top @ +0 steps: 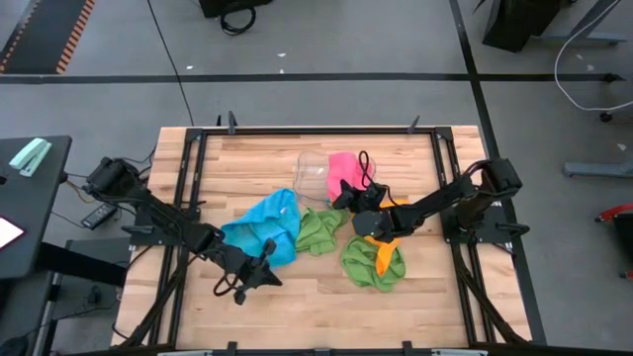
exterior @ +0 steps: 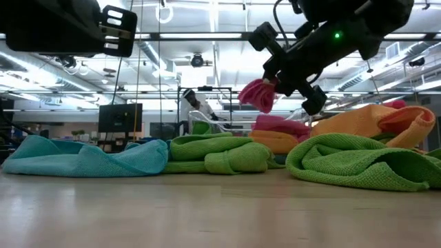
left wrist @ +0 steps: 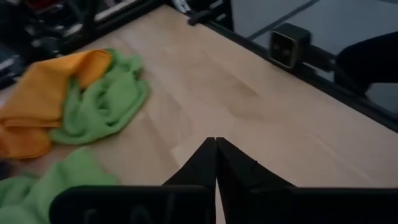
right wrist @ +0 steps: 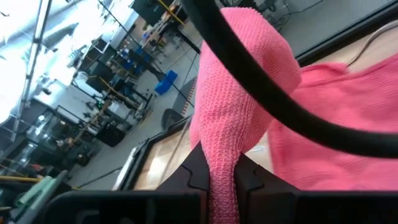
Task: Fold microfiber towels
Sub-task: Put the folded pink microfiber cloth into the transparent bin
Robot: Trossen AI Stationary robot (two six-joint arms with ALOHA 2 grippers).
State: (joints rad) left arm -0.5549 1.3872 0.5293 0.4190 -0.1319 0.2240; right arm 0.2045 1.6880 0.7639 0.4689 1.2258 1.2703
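The wooden bench (top: 267, 297) carries the cloths in a loose band across its middle; the blue towel (top: 265, 227) lies crumpled left of centre, a green towel (top: 318, 229) just beside it, and a second green towel (top: 368, 267) toward the near right with the orange towel (top: 384, 253) bunched on top of it; the clear plastic tray (top: 311, 176) sits near the far edge, and whether anything lies inside it cannot be told; the pink towel (top: 343, 171) rests over the right part of the tray. The right gripper (right wrist: 224, 177) is above the bench by the tray, its fingers clamped on a fold of the pink towel, which rises off the surface; the left gripper (left wrist: 216, 163) hangs over bare wood near the front edge, fingers pressed together, holding nothing. No readable writing shows.
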